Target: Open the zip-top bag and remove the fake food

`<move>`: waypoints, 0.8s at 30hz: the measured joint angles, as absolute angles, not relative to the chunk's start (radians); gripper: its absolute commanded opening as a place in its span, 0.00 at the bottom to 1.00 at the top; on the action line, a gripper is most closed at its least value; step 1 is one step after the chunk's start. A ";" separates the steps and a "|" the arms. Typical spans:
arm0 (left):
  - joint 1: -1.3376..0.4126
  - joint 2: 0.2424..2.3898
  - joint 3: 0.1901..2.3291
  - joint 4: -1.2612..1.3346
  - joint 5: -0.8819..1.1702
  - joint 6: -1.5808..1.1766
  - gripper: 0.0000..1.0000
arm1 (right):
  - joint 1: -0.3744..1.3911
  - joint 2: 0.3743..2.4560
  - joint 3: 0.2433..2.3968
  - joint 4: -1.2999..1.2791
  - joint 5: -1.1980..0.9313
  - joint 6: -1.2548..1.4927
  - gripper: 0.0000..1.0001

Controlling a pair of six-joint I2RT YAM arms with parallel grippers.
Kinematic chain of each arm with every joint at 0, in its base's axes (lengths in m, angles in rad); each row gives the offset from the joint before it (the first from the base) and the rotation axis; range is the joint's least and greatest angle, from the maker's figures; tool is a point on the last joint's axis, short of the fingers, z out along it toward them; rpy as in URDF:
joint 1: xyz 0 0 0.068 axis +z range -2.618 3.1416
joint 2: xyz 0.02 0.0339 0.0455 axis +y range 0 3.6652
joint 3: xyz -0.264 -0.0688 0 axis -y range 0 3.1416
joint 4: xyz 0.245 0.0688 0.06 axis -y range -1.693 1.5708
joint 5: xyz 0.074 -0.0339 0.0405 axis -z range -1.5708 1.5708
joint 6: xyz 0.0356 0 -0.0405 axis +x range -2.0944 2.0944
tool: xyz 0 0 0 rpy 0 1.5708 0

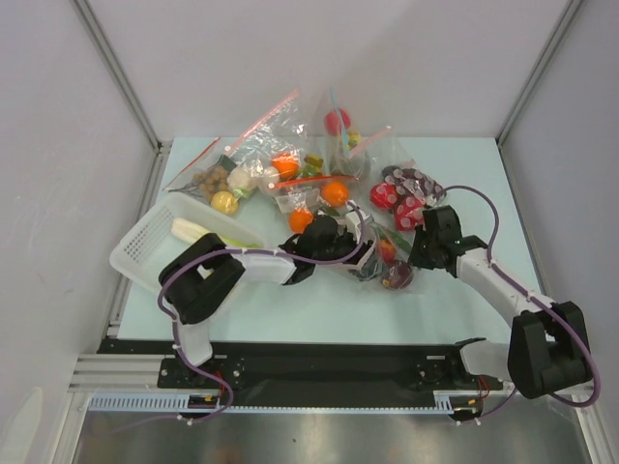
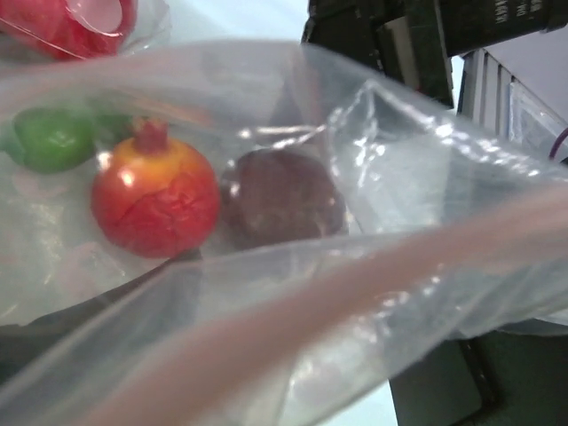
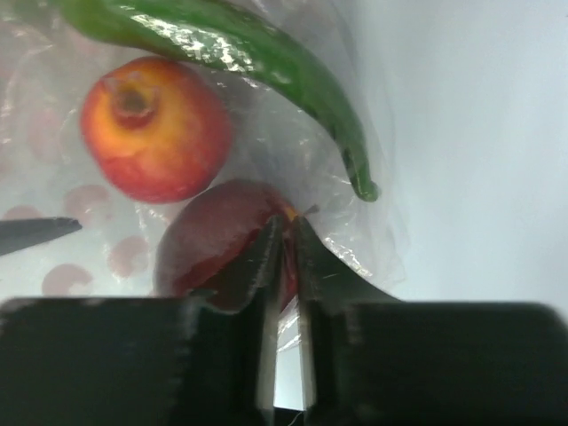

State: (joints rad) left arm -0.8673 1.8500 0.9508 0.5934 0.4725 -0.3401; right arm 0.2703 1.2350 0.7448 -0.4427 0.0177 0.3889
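Observation:
The zip-top bag (image 1: 372, 253) lies between my grippers. In the left wrist view its pale pink zip strip (image 2: 373, 275) runs blurred across the front and the mouth gapes. Inside are fake food pieces: a red-yellow pomegranate (image 2: 155, 197), a dark red apple (image 2: 282, 197) and a green piece (image 2: 49, 138). My left gripper (image 1: 334, 242) is at the mouth. The plastic covers its fingers, which show as dark shapes far apart. My right gripper (image 3: 286, 222) is shut on the bag's far corner, beside the apple (image 3: 209, 240) and under a green pepper (image 3: 266, 53).
A white basket (image 1: 145, 246) at the left holds a leek (image 1: 189, 230). Smaller bags of toy food crowd the back, with oranges (image 1: 335, 192), a lemon (image 1: 224, 202) and a red-and-white piece (image 1: 397, 198). White walls enclose the table.

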 measured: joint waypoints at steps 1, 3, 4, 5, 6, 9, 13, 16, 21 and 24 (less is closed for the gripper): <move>-0.873 1.855 0.955 0.587 0.467 -0.338 0.82 | 0.269 1.247 0.742 -0.442 0.020 0.392 0.05; -0.891 1.871 0.974 0.574 0.445 -0.330 0.82 | 0.268 1.267 0.736 -0.442 0.026 0.394 0.00; -0.901 1.880 0.987 0.567 0.436 -0.324 0.82 | 0.268 1.277 0.733 -0.441 0.029 0.396 0.00; -0.912 1.887 0.999 0.561 0.425 -0.319 0.82 | 0.266 1.285 0.731 -0.442 0.029 0.397 0.00; -0.920 1.893 1.007 0.555 0.421 -0.313 0.83 | 0.266 1.293 0.727 -0.440 0.029 0.397 0.00; -0.937 1.904 1.031 0.526 0.405 -0.297 0.83 | 0.266 1.305 0.711 -0.435 0.025 0.397 0.00; -0.952 1.909 1.058 0.458 0.374 -0.263 0.85 | 0.266 1.305 0.691 -0.426 0.016 0.400 0.00; -0.964 1.916 1.077 0.418 0.345 -0.240 0.86 | 0.266 1.305 0.683 -0.421 -0.001 0.400 0.00; -0.994 1.959 1.123 0.368 0.299 -0.205 0.89 | 0.265 1.305 0.679 -0.415 -0.021 0.401 0.00; -1.004 1.980 1.133 0.348 0.290 -0.194 0.89 | 0.265 1.301 0.674 -0.413 -0.033 0.401 0.00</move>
